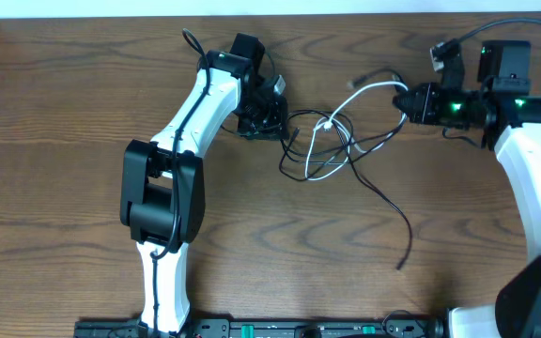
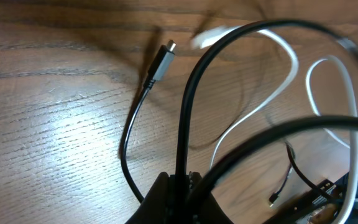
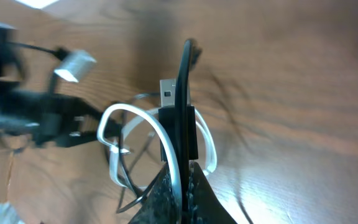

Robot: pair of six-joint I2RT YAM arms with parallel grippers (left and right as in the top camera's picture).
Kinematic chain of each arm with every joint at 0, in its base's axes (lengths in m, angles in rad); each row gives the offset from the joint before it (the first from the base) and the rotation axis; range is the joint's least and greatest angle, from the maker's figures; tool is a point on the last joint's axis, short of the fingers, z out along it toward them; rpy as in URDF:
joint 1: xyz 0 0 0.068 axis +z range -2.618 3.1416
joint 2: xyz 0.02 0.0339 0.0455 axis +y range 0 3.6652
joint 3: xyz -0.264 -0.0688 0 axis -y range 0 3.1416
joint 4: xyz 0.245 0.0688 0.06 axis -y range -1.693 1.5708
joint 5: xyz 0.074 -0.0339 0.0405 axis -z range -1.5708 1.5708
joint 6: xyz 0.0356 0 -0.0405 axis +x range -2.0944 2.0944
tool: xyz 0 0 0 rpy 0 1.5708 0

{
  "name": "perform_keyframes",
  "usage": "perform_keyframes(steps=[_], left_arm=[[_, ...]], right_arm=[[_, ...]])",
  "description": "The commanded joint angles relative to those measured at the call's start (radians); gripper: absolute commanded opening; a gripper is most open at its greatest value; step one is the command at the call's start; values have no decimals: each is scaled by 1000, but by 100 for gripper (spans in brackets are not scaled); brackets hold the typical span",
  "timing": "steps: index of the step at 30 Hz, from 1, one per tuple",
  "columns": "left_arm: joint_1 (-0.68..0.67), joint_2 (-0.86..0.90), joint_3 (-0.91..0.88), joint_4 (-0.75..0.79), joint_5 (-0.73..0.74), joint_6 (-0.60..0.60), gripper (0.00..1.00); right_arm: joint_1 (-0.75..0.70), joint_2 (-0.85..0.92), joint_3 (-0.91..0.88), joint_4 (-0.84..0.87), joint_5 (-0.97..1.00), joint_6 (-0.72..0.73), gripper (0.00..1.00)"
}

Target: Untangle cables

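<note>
The left gripper (image 2: pixel 180 184) is squeezed tight on the black cable (image 2: pixel 185 112). The right gripper (image 3: pixel 183 182) is squeezed on the white cable (image 2: pixel 296 62), and I think a black USB plug (image 3: pixel 179 130) is stuck in there too. Each holds cabling on its own side, probably so the knot (image 1: pixel 330 145) in the middle of the table (image 1: pixel 83 75) can be pulled loose. I can't read any words anywhere.

White arm links (image 1: pixel 198 108), black joints (image 1: pixel 162 192), green light (image 1: pixel 455 106).
</note>
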Motion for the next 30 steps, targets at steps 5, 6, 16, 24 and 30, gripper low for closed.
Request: perform_keyframes(steps=[5, 6, 16, 24, 30], left_arm=[[7, 2, -5, 25, 44, 27, 7], [6, -4, -5, 44, 93, 62, 8], [4, -257, -1, 209, 215, 118, 7], [4, -420, -1, 272, 215, 31, 7], [4, -432, -1, 262, 227, -56, 8]], right_arm=[[8, 81, -25, -92, 305, -12, 37], [9, 81, -25, -106, 333, -24, 44], [1, -30, 63, -77, -153, -352, 99], [109, -170, 76, 37, -167, -311, 99], [177, -154, 75, 47, -113, -223, 99]])
